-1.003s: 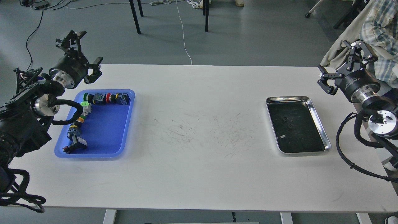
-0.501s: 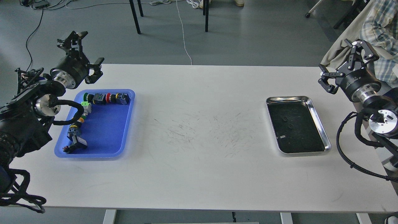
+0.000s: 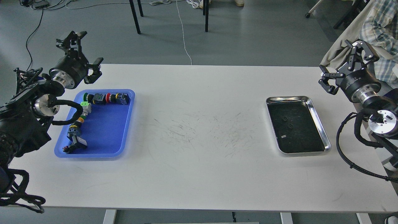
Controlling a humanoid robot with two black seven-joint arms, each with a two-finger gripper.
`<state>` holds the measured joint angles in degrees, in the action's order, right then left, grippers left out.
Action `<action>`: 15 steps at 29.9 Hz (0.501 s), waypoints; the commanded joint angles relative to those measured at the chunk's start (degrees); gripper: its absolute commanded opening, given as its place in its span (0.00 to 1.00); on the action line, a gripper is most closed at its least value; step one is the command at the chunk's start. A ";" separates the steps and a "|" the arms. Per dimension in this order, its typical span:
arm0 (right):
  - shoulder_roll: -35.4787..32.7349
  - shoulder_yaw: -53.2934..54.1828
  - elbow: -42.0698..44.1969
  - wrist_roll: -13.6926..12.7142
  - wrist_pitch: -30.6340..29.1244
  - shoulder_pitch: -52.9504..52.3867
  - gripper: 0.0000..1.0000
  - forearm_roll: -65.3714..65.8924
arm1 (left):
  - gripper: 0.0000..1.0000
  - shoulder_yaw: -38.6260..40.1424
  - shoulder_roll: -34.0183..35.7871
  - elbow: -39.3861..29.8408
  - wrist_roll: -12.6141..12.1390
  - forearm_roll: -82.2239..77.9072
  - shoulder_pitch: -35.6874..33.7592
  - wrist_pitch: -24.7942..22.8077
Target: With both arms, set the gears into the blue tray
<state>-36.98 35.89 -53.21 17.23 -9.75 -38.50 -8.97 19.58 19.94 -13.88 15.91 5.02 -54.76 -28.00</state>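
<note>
Setting: grey floor behind a white bench [image 3: 199,174] whose middle is scuffed with dark marks; chair legs [image 3: 136,15] and a white cable [image 3: 184,34] stand beyond the far edge.
Left arm: enters from the left edge, raised above the bench's far-left corner.
Left end effector [image 3: 83,53]: fingers spread apart, holding nothing, hovering just beyond the far rim of the blue tray.
Blue tray [image 3: 124,124]: lies flat on the left part of the bench; its centre and right side are bare.
Push-button switches [image 3: 107,98]: one row along the tray's far rim, with green, red and yellow parts; a second line runs down the tray's left side to its near-left corner.
Steel tray [image 3: 323,137]: shiny, with a black lining, on the right part of the bench, well apart from the blue tray.
Gears [image 3: 284,119]: two small black rings lie on the black lining near its middle, one just nearer than the other; they are hard to make out against the lining.
White chip [image 3: 282,136]: small pale piece on the lining, nearer than the gears.
Right end effector [image 3: 345,67]: fingers spread apart, empty, held above the bench's far-right edge, beyond and to the right of the steel tray.
Right arm: comes in from the right edge, black cable looping below its silver wrist ring [image 3: 381,122].
Background right: a plaid shirt [image 3: 381,31] behind the arm.
</note>
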 commanded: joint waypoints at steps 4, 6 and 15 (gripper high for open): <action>-0.02 -0.30 -0.06 0.00 -0.01 0.00 1.00 0.00 | 0.99 0.02 0.18 0.00 0.09 -0.01 0.00 0.00; -0.11 -0.30 -0.06 -0.09 -0.01 0.00 1.00 0.00 | 0.99 0.02 0.18 0.00 0.00 -0.01 0.00 0.00; -5.02 -2.75 -0.14 -1.76 -0.10 -0.61 1.00 0.44 | 0.99 0.20 0.80 0.00 0.09 -0.01 0.00 0.00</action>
<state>-40.32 34.76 -53.36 16.64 -9.75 -38.75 -8.69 19.67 20.30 -13.90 15.99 5.01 -54.76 -28.00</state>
